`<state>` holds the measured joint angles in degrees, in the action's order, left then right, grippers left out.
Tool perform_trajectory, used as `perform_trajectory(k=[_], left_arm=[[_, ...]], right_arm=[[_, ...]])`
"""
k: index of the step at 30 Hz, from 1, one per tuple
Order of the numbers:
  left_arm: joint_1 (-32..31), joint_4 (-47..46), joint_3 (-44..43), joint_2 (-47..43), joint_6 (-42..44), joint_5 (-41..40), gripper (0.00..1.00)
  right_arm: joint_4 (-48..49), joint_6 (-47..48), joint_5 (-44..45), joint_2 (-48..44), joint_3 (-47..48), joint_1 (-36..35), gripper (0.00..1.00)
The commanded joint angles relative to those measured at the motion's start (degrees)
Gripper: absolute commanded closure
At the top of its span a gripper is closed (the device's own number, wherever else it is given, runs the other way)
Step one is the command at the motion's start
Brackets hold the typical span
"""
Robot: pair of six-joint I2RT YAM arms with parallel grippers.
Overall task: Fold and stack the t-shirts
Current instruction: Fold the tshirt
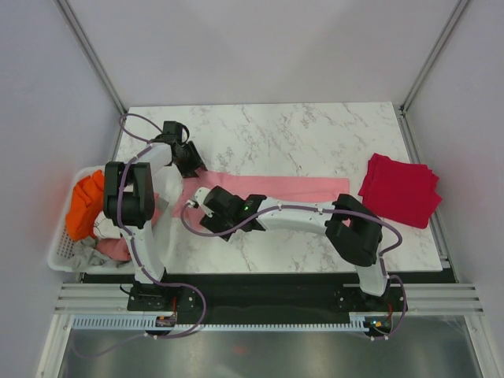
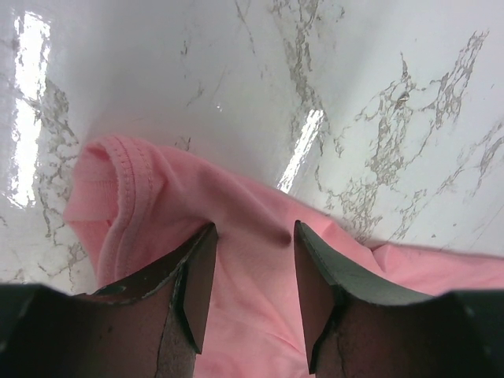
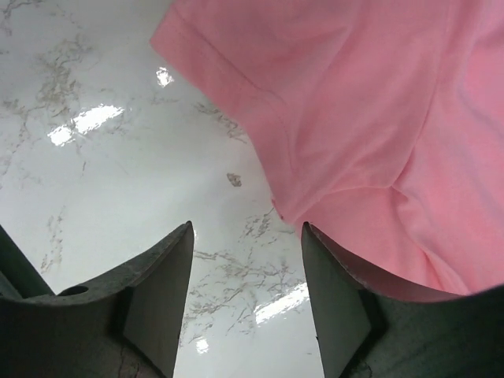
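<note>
The light pink t-shirt [image 1: 272,189] lies as a long strip across the middle of the marble table. The crimson red t-shirt [image 1: 399,189] lies folded at the right edge. My left gripper [image 1: 191,167] is open at the pink shirt's left end. In the left wrist view its fingers [image 2: 253,236] stand apart over the pink cloth [image 2: 252,197], near a hemmed edge. My right gripper [image 1: 201,198] is open just in front of that same end. In the right wrist view it [image 3: 248,236] is over bare marble, with the pink shirt's edge [image 3: 354,118] at its right finger.
A white basket [image 1: 59,250] at the table's left edge holds orange cloth [image 1: 85,203], pink cloth and grey cloth. Grey walls stand close on the left, right and back. The right arm reaches across the table's front half.
</note>
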<state>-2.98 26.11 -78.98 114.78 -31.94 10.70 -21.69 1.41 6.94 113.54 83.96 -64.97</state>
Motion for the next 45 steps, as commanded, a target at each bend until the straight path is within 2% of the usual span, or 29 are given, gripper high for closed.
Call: perform_trajectory(k=[1, 4, 8, 14, 20, 23, 28, 32, 37, 40, 45], left_arm=[[0.35, 0.52, -0.83, -0.96, 2.94, -1.03, 0.47], [0.26, -0.44, 0.75, -3.68, 2.68, -1.12, 0.46], [0.26, -3.16, 4.44, -9.22, 1.45, -1.82, 0.42], [-0.44, -5.72, 9.98, -19.14, -0.92, -4.19, 0.33], [-4.65, -7.21, 17.01, -30.73, -3.47, -10.25, 0.27], [-7.03, -7.83, 21.66, -36.36, -5.32, -13.51, 0.25], [-7.74, -8.09, 29.49, -43.31, -8.66, -14.3, 0.28], [-7.83, -8.97, 35.02, -49.12, -9.1, -14.39, 0.28], [-7.83, -9.67, 40.57, -57.02, -9.19, -13.34, 0.28], [-7.83, -11.07, 42.85, -59.84, -8.31, -10.97, 0.28], [-8.0, -14.59, 43.65, -57.57, -7.26, -2.18, 0.31]], right_arm=[[0.59, -0.44, -3.77, -4.45, -1.78, 0.72, 0.36], [3.4, -3.77, -5.97, -8.58, -5.29, 3.7, 0.37], [5.52, -8.43, -9.57, -14.2, -9.77, 11.16, 0.42], [5.61, -13.88, -5.71, -22.11, -18.56, 21.61, 0.43], [7.71, -20.12, -6.85, -29.41, -27.71, 35.14, 0.46], [8.95, -21.88, -9.22, -29.78, -29.47, 38.85, 0.48], [9.3, -22.86, -10.8, -27.49, -27.19, 39.66, 0.5], [11.23, -21.45, -16.77, -23.9, -23.94, 39.57, 0.47], [10.71, -18.81, -28.45, -15.11, -12.7, 39.04, 0.46], [9.83, -18.9, -31.27, -7.22, -5.41, 38.08, 0.45], [7.99, -19.87, -34.71, 3.43, 8.48, 36.06, 0.4]])
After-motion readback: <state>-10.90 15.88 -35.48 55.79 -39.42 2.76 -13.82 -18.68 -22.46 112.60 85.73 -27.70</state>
